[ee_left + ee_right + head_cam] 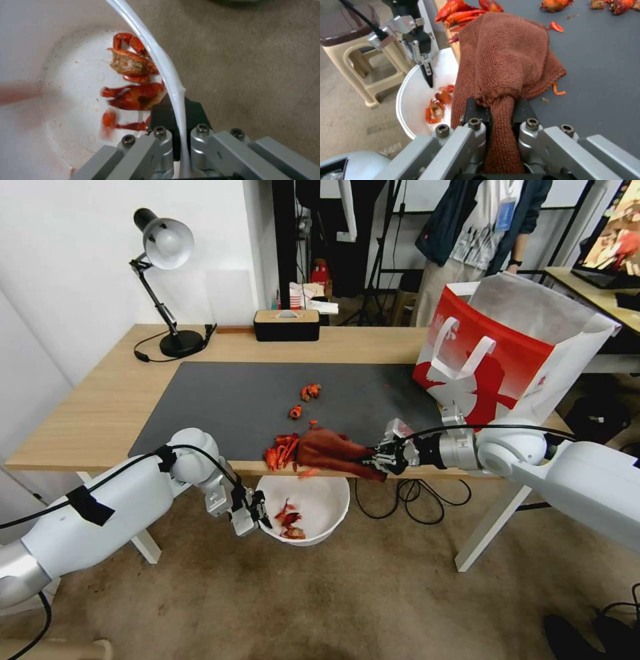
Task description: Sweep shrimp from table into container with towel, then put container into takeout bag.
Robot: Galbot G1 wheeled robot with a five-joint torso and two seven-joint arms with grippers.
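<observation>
right tool (500, 117) clamps the towel (506, 55), shoving shrimp (281, 450) off the desk (100, 407) edge; left tool (173, 120) pinches the container (320, 500) rim below. a misaligned container means shrimp could hit the floor.

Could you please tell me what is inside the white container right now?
A few shrimp lie on the container floor near the rim the left gripper pinches; the rim covers part of them.

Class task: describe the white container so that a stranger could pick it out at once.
Find the table's near edge, where the towel hangs over. Just below it, off the table, the left gripper holds the container by its rim. It is the round white tub with shrimp inside.
</observation>
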